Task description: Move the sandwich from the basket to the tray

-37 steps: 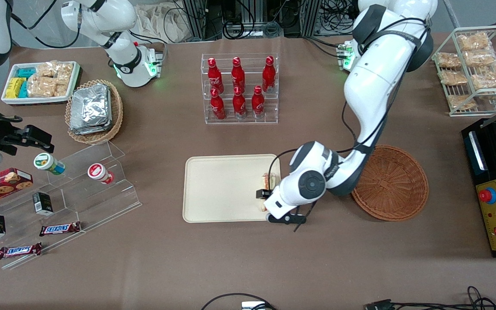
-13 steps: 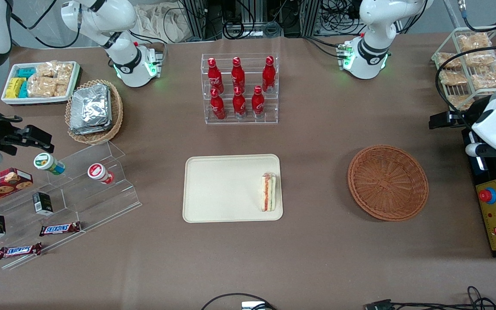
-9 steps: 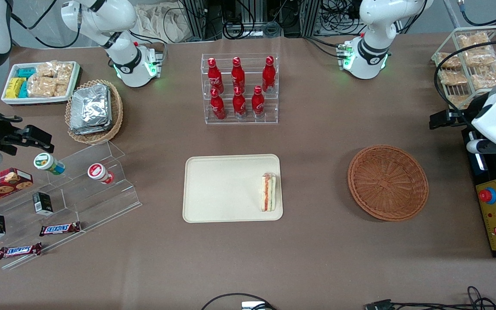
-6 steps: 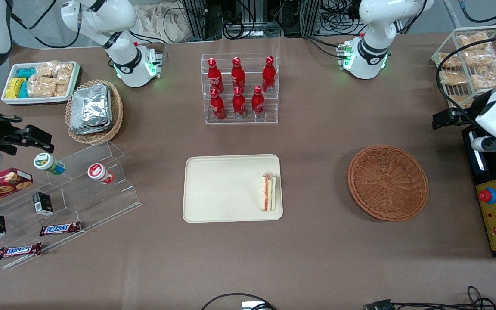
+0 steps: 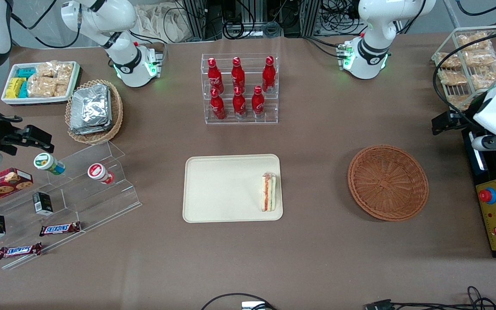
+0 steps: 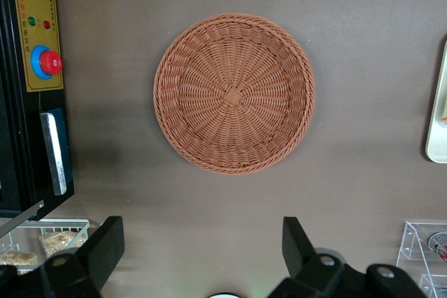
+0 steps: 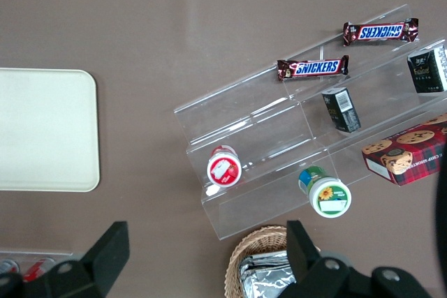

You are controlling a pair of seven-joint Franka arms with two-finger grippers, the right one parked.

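The wrapped sandwich [image 5: 268, 192] lies on the cream tray [image 5: 222, 189], close to the tray's short rim on the basket's side. The reddish-brown wicker basket [image 5: 388, 182] holds nothing; the left wrist view looks straight down into it [image 6: 234, 93], with a strip of the tray's rim [image 6: 440, 113] at the frame's edge. My left gripper [image 6: 202, 242] is open and holds nothing. It hangs high at the working arm's end of the table [image 5: 491, 140], over bare table beside the black control box, well apart from basket and tray.
A black control box with a red stop button [image 5: 488, 196] stands beside the basket. A wire rack of bagged snacks [image 5: 472, 69] and a clear rack of red bottles [image 5: 239, 88] stand farther from the front camera. Clear acrylic steps with snacks [image 5: 58, 202] lie toward the parked arm's end.
The left arm has let go of the sandwich on the tray and drawn back, up and away to the working arm's end of the table. Over the last second it shifted only slightly.
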